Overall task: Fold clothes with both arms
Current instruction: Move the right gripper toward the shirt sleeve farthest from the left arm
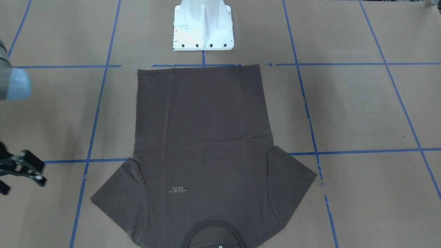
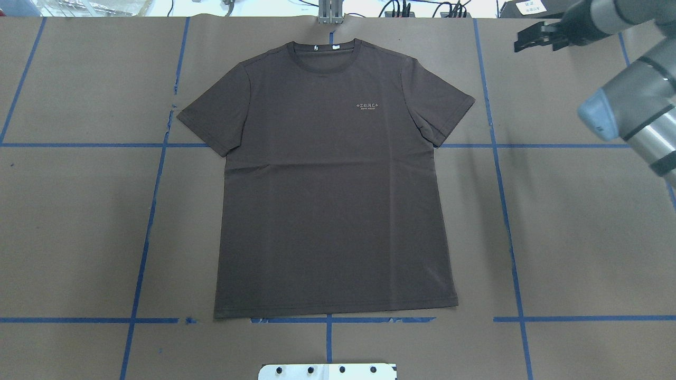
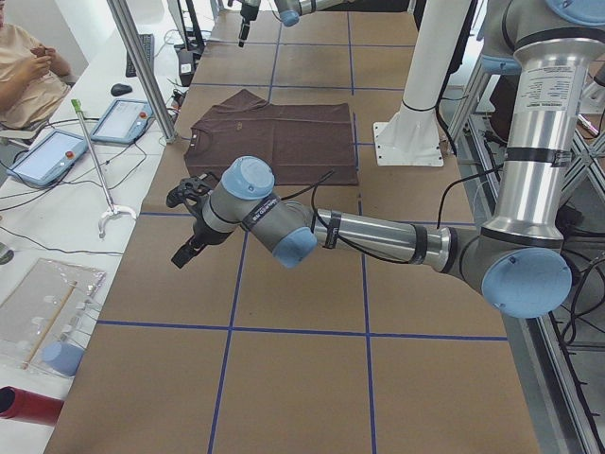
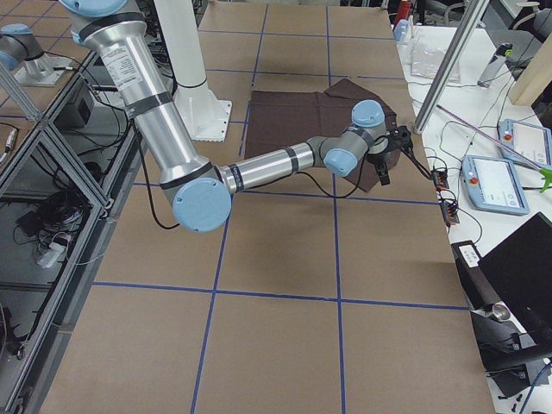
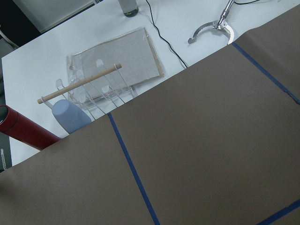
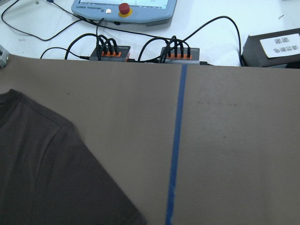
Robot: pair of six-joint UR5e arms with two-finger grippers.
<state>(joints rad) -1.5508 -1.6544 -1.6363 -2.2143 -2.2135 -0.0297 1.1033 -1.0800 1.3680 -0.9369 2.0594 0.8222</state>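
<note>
The dark grey-brown T-shirt (image 2: 338, 174) lies flat and spread out, front up, on the brown paper table; its collar (image 2: 327, 50) is at the far edge and its hem is toward the robot base. My right gripper (image 2: 534, 45) hovers beyond the shirt's right sleeve (image 2: 449, 105), open and empty; it also shows in the front view (image 1: 21, 179). The right wrist view shows that sleeve (image 6: 47, 178). My left gripper (image 3: 184, 232) shows only in the left side view, well off the shirt's left side; it is open.
The white base pedestal (image 1: 203, 27) stands just behind the hem. Blue tape lines (image 2: 501, 184) cross the paper. Cable boxes and a pendant (image 6: 122, 9) lie past the far edge. A red cylinder (image 5: 23, 129) and a clear rack (image 5: 93, 89) are at the left end; a person is past the far edge.
</note>
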